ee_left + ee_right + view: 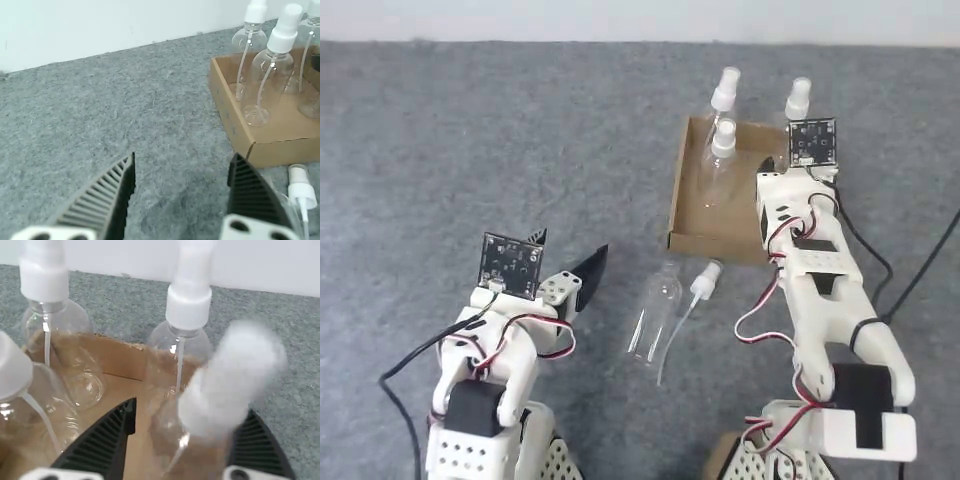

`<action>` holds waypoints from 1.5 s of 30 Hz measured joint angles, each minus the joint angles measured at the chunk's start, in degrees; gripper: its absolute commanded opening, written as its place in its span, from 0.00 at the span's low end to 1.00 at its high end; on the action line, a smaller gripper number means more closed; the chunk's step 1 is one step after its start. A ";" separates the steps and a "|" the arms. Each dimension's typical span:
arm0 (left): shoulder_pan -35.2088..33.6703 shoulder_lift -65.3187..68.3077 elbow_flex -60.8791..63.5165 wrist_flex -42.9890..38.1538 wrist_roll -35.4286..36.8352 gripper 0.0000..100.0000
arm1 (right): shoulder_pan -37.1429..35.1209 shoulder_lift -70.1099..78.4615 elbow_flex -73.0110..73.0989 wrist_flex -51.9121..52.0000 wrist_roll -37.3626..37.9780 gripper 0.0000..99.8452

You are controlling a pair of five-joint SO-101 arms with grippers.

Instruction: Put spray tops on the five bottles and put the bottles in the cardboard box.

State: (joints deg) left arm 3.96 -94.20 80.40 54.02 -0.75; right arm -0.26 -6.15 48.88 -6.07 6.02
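Observation:
The cardboard box (688,200) lies right of centre, and capped clear bottles (722,150) stand in it. My right gripper (190,415) hangs open over the box, with a capped bottle (220,405) upright between its fingers. Around it stand other capped bottles (55,340) (185,325). In front of the box an uncapped bottle (655,310) lies on its side beside a loose spray top (705,280) with its tube. My left gripper (182,167) is open and holds nothing, high over the carpet left of that bottle; past it I see the box (235,130) and the spray top (302,192).
Grey carpet (470,140) covers the table, with free room to the left and behind. The right arm (820,280) reaches over the box's near right corner. Black cables (910,270) trail at the right edge.

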 measured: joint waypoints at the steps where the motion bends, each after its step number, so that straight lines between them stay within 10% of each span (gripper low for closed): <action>1: 0.00 0.00 0.00 0.00 0.00 0.28 | 0.00 0.00 0.00 0.00 0.00 0.25; 23: 0.00 0.00 0.09 0.00 0.00 0.28 | 0.00 -8.18 0.00 1.93 0.00 0.25; 35: 0.00 0.00 0.09 0.00 0.00 0.28 | -1.23 -28.66 -11.52 32.00 -0.18 0.24; 45: 0.00 0.00 0.09 0.00 0.00 0.28 | -22.15 -40.44 -13.89 67.43 -0.62 0.24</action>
State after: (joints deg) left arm 3.96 -94.20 80.48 54.02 -0.75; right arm -22.42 -46.59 34.99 61.36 5.41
